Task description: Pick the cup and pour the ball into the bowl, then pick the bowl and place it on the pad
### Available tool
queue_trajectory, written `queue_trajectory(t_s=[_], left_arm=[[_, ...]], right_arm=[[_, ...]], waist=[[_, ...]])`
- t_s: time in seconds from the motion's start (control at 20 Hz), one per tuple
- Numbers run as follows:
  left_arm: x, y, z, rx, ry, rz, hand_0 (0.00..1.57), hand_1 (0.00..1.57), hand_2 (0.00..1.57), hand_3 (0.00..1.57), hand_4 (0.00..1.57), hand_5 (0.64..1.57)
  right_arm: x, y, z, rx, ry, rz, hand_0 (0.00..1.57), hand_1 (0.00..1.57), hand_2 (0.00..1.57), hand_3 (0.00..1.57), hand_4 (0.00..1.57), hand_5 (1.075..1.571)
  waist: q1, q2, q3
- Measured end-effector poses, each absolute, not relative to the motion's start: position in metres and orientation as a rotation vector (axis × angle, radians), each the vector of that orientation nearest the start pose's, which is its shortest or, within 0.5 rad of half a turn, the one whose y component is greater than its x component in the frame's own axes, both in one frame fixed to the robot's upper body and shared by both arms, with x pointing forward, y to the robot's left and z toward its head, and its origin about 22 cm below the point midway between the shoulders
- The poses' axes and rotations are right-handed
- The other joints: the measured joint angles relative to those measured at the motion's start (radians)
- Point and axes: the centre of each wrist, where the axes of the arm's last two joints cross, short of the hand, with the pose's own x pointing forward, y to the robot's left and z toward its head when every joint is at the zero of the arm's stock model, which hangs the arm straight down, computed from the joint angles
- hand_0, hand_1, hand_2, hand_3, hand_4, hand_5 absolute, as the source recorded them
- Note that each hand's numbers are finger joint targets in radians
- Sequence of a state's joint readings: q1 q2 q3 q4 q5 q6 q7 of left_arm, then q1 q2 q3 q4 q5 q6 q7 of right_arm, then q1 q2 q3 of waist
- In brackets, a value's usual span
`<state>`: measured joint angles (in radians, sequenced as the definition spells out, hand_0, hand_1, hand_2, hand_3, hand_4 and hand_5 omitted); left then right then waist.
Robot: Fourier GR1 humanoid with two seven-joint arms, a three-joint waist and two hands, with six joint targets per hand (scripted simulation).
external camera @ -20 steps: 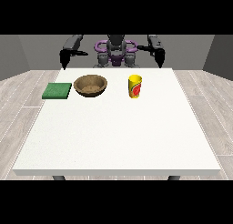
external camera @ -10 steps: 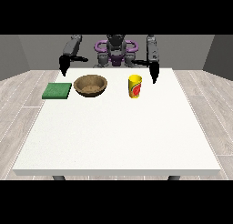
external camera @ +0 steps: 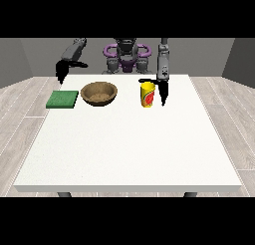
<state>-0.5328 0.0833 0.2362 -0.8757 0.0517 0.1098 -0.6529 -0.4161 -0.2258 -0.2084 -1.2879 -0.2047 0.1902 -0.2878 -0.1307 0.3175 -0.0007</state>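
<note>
Yellow cup [external camera: 147, 95] upright on bench [external camera: 129, 149], right of bowl [external camera: 99, 93]; green pad [external camera: 63, 99] left of bowl. Robot hand at view's right [external camera: 162, 91] just beside cup, fingers straight down, holding nothing. Robot hand at view's left [external camera: 62, 71] above pad; finger state unclear.

Robot hand [external camera: 162, 91] at view's right just beside yellow cup [external camera: 147, 95]; bowl [external camera: 99, 93] beside green pad [external camera: 63, 99].

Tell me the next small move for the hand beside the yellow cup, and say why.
Probably ease the hand at the view's right sideways onto the yellow cup and close round it. The hand hangs just beside the cup without holding it, the cup stands upright, and the bowl and green pad sit untouched, so pouring cannot start yet.
</note>
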Motion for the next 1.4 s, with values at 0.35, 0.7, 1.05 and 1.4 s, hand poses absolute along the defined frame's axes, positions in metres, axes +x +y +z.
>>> queue_trajectory(t_s=[0.35,0.7,1.05,1.4], left_arm=[[0.381,0.239,-0.007,0.21,-2.055,0.114,0.0,0.0,0.0,0.0,0.0,1.325],[0.375,0.249,-0.009,0.416,-2.118,0.1,1.31,1.31,1.57,1.57,1.01,1.545],[0.372,0.26,-0.008,0.694,-2.068,0.014,1.32,1.32,1.57,1.57,1.04,1.541],[0.376,0.246,-0.007,0.965,-1.906,-0.264,1.36,1.36,1.57,1.57,1.01,1.555]], right_arm=[[0.344,-0.306,0.081,0.122,-2.065,0.076,0.0,0.0,0.0,0.0,0.0,1.569],[0.347,-0.322,0.106,0.119,-2.122,0.111,0.0,0.0,0.14,0.41,0.0,1.569],[0.349,-0.333,0.117,0.132,-2.1,0.132,0.0,0.0,0.0,0.37,0.0,1.57],[0.347,-0.343,0.072,0.11,-1.941,0.09,0.0,0.0,0.26,0.32,0.25,1.567]], waist=[[-0.038,0.067,0.0002],[-0.084,0.109,0.0205],[-0.12,0.092,0.0154],[-0.103,-0.07,0.0077]])
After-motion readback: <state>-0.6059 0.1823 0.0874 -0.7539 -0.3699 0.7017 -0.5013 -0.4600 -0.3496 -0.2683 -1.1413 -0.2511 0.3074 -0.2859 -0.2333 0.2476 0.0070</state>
